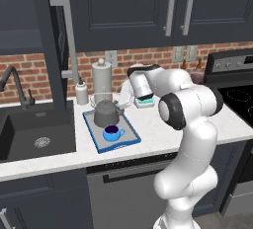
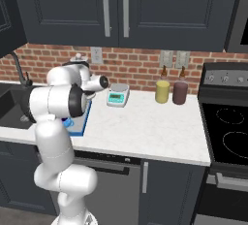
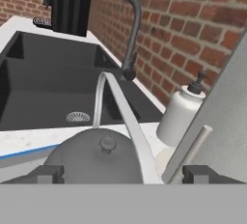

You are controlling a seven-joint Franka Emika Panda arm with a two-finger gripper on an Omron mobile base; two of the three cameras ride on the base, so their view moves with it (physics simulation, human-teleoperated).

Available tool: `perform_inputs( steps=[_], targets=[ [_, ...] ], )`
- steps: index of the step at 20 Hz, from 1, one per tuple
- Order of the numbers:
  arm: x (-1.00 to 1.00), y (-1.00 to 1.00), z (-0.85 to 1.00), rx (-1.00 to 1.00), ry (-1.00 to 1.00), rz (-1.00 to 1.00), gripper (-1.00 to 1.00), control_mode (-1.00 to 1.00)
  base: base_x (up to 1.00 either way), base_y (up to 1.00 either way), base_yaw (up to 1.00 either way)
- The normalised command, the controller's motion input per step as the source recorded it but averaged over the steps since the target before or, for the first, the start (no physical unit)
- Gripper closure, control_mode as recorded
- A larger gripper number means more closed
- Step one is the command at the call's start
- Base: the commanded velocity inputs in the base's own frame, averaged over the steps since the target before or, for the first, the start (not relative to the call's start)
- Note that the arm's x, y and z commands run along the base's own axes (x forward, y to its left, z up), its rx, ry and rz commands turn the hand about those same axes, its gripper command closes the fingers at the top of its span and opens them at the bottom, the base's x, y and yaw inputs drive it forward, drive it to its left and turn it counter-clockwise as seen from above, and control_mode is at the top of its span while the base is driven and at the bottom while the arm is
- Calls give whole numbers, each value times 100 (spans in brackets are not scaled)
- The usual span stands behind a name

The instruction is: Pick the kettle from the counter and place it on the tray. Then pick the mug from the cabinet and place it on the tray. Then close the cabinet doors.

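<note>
The dark-grey kettle [image 1: 105, 114] stands on the blue-rimmed tray [image 1: 129, 139] on the white counter [image 1: 158, 129]. The blue mug [image 1: 113, 133] sits on the tray just in front of it. My gripper [image 1: 123, 100] hovers at the kettle's right side. In the hand view the gripper [image 3: 123, 175] is open, its fingertips [image 3: 44, 174] wide apart on either side of the kettle's [image 3: 94, 162] thin arched handle without touching it. A cabinet door [image 1: 55, 40] with a long silver handle stands open, edge-on, above the sink. The arm hides most of the tray [image 2: 81, 122] in the right base view.
Behind the tray stand a paper-towel roll [image 1: 102, 79] and a soap dispenser [image 1: 81, 93]. The sink [image 1: 34, 134] with its dark faucet [image 1: 14, 82] lies to the left. A small scale [image 2: 117, 96], two bottles [image 2: 163, 91] and the stove [image 2: 227, 122] are to the right.
</note>
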Motion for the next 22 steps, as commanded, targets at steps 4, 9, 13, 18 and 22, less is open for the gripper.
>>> perform_inputs(
  steps=[4, 9, 13, 18, 22],
  targets=[
    [-32, 0, 50, 0, 0, 0, -100, -100, 0, 0, 0],
    [-44, 0, 63, 0, 0, 0, -100, -100, 0, 0, 0],
    [-63, 0, 58, 0, 0, 0, -100, -100, 0, 0, 0],
    [-74, -3, 67, 0, 0, 0, -100, -100, 0, 0, 0],
    [-77, -7, 74, 0, 0, 0, -100, -100, 0, 0, 0]
  ],
)
